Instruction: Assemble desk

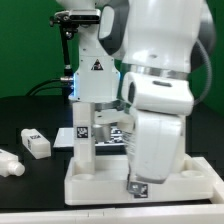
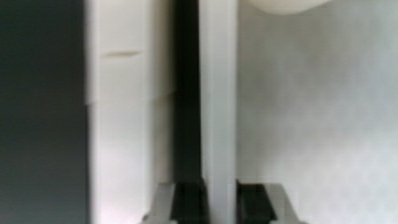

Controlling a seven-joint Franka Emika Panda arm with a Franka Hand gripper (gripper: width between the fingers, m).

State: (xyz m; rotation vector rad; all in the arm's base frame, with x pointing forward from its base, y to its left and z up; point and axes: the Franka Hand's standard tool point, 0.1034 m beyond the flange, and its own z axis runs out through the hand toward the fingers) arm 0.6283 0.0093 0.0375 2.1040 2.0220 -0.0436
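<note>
White leg (image 1: 84, 128) stands upright on rimmed tabletop (image 1: 100, 186).

Desk partly assembled. Tabletop panel (image 1: 100, 188): large, white, rectangular, raised rim, lying flat on table, lower centre of exterior view, right part hidden. Upright leg (image 1: 84, 140): white block, black-and-white square tag on front face, standing on panel's left end. Second leg (image 1: 35, 143): white block with tags, lying on its side on table, left of panel, apart from it. Third leg (image 1: 8, 165): white, lying at lower left edge of frame, partly cut off.
</note>
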